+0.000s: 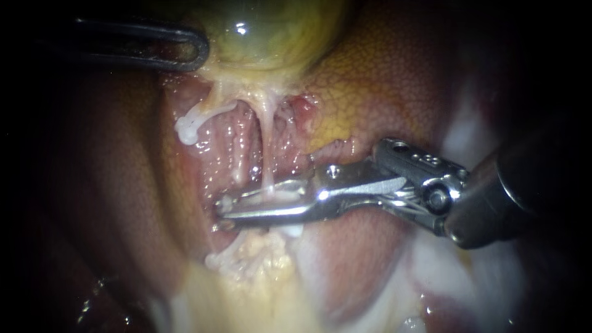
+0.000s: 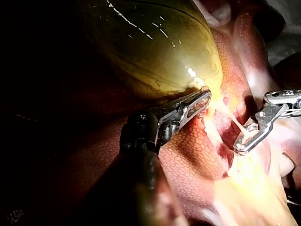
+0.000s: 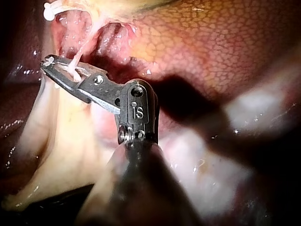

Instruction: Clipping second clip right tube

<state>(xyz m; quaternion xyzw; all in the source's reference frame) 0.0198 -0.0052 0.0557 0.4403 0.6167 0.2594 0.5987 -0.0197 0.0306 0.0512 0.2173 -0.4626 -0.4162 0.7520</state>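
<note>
Right instrument (image 1: 221, 207): grips the thin pale right tube (image 1: 265, 154) between both jaws, low on its length, well below the gallbladder (image 1: 271, 31), liver (image 1: 382, 80) alongside, jaw tips pointing left.

Left instrument (image 1: 196, 49) shaft lost in darkness at the edge. Right instrument (image 1: 223, 208) shaft blurred, cropped. Right tube (image 1: 266, 148) hidden only where it lies inside that instrument's jaws.

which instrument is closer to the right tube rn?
Right. The right instrument has its tool shut on the right tube, one jaw on each side. The left instrument sits up at the gallbladder, well clear of that tube.
</note>
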